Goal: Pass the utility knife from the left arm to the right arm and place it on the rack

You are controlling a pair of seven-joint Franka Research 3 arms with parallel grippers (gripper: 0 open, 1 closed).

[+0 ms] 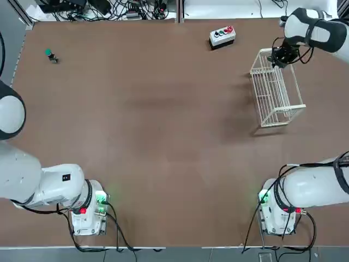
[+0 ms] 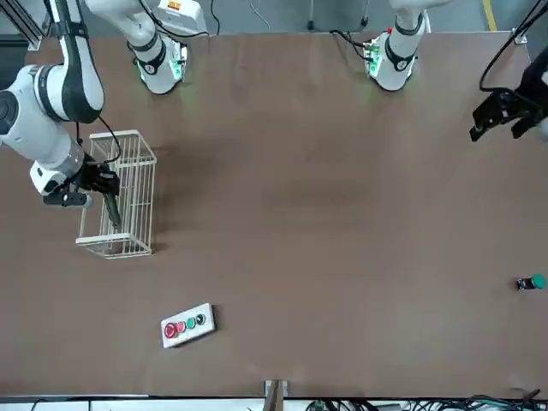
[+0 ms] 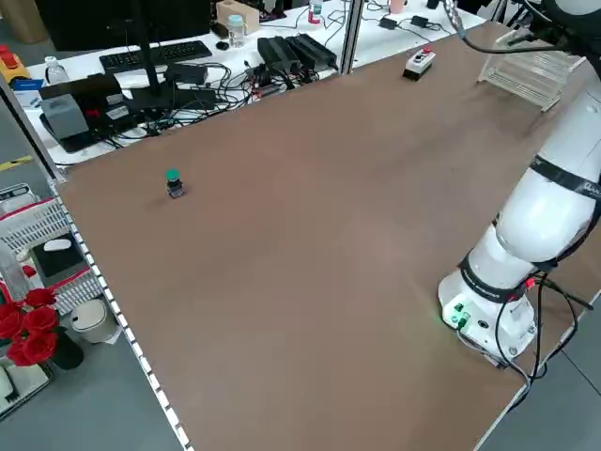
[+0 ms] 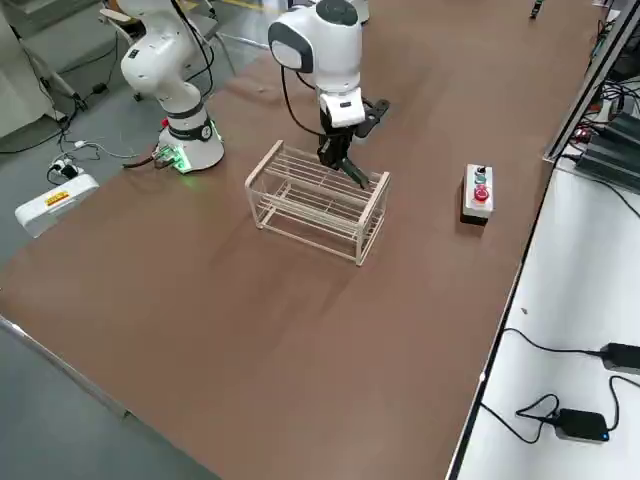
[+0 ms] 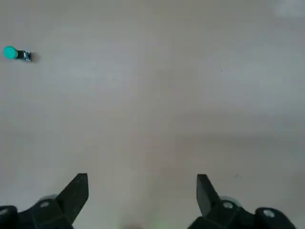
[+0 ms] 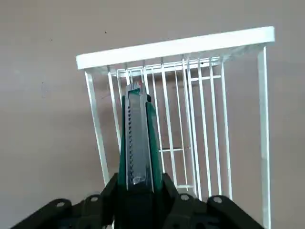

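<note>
Right gripper (image 6: 142, 191) pinching the utility knife (image 6: 138, 138), ridged grey strip between smooth dark green sides, above the rack (image 6: 190, 119) of thin white parallel wires; left gripper (image 5: 143, 200) spread wide over smooth brown table (image 5: 143, 105), blocky black fingers (image 5: 76, 193)

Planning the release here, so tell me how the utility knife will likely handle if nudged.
The utility knife looks stiff, its straight body showing no bend in the right gripper's grip. Being slim, it may tip or slide along the rack's smooth-looking wires.
</note>
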